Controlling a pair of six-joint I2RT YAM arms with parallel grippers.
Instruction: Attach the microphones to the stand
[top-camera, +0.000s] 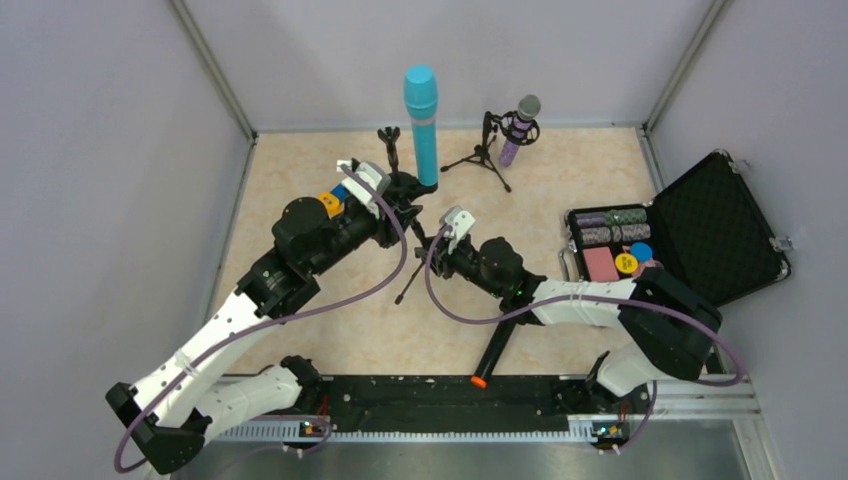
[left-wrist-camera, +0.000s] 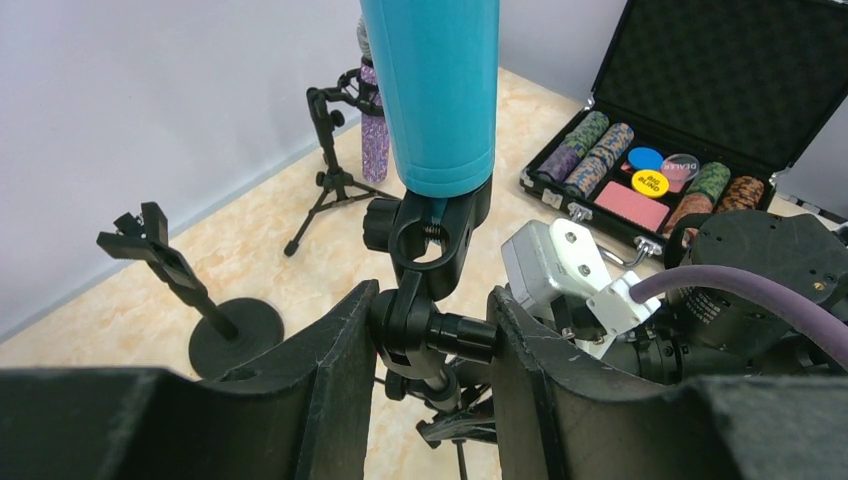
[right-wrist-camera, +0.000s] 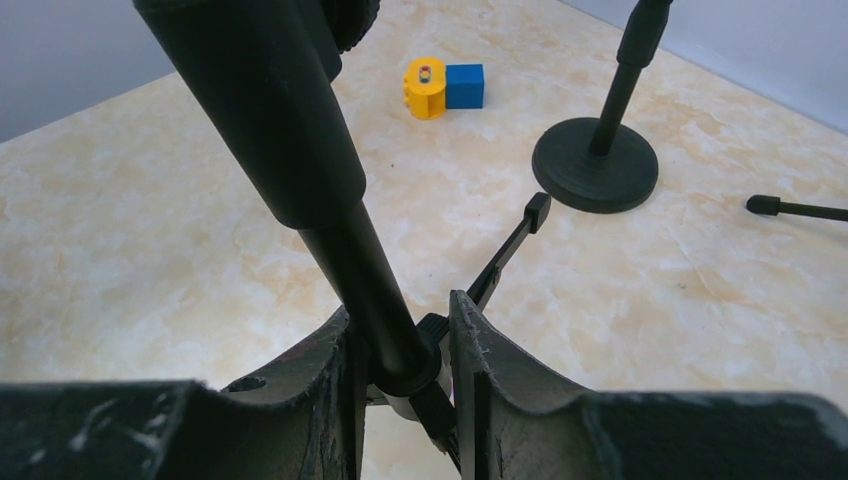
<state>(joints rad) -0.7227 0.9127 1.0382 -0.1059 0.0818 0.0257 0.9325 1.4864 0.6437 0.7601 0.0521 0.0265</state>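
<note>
Left fingers and right fingers clamp the stand bearing the blue microphone; chip case nearby.

Three microphones: blue mic, purple mic, black mic. Three stands: blue's tripod, purple's tripod, round-base stand. Two blocks: yellow block, blue block. One chip case.

Bright, even, diffuse light; faint soft shadows; wrist views wide-angle, close foreground slightly soft.
</note>
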